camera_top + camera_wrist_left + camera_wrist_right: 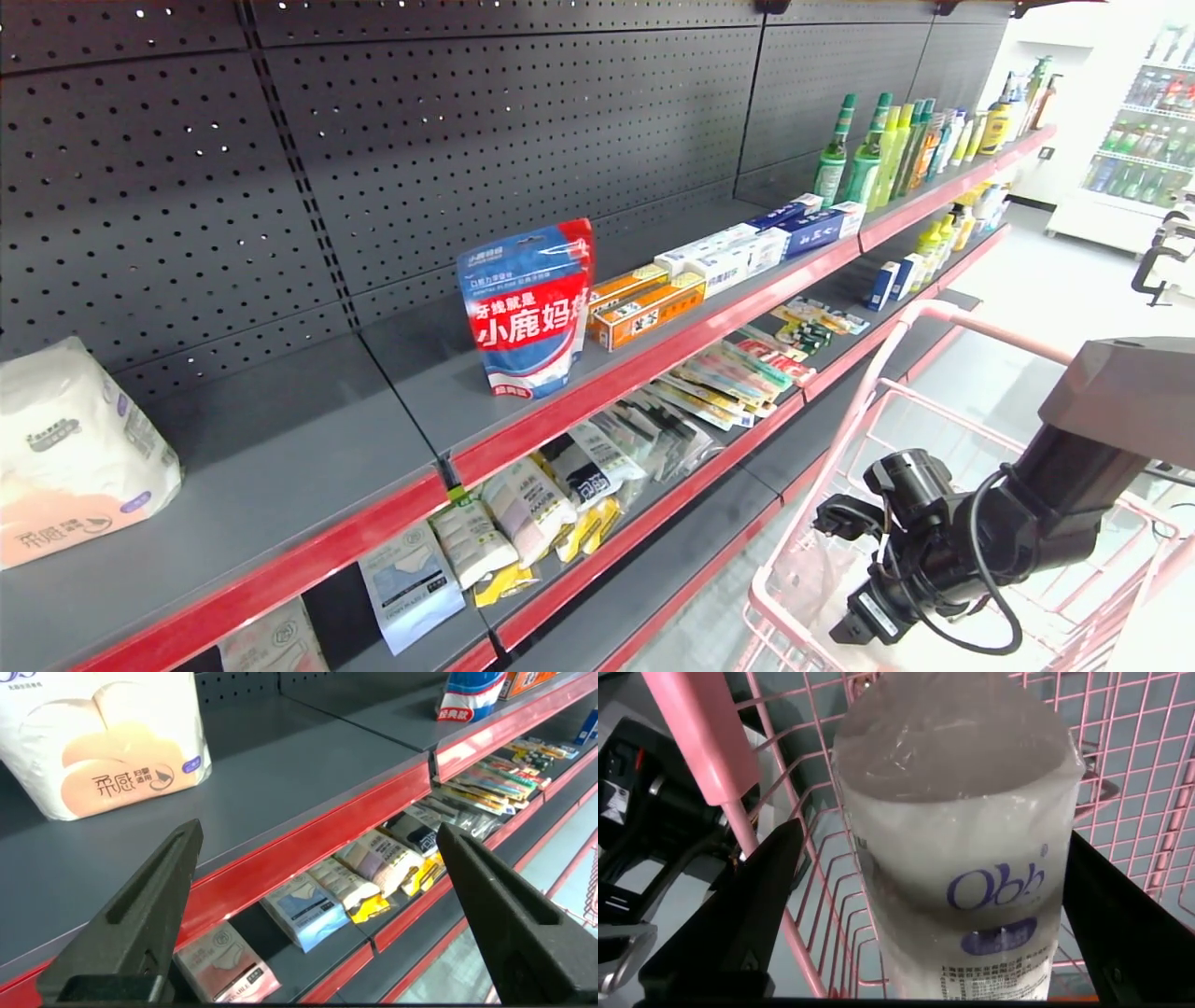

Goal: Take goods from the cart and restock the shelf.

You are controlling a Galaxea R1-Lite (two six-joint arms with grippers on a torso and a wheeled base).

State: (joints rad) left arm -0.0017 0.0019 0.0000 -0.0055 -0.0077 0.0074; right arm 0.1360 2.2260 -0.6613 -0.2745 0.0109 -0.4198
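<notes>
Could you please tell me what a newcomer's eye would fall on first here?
The blue-and-red pouch standing upright on the grey upper shelf, with a white tissue pack farther left on it. Then the pink cart, where the open right gripper straddles a plastic-wrapped white roll.

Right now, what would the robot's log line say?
stage: pick | right gripper: open, straddling wrapped pack in pink cart | left gripper: open, empty, by shelf
</notes>
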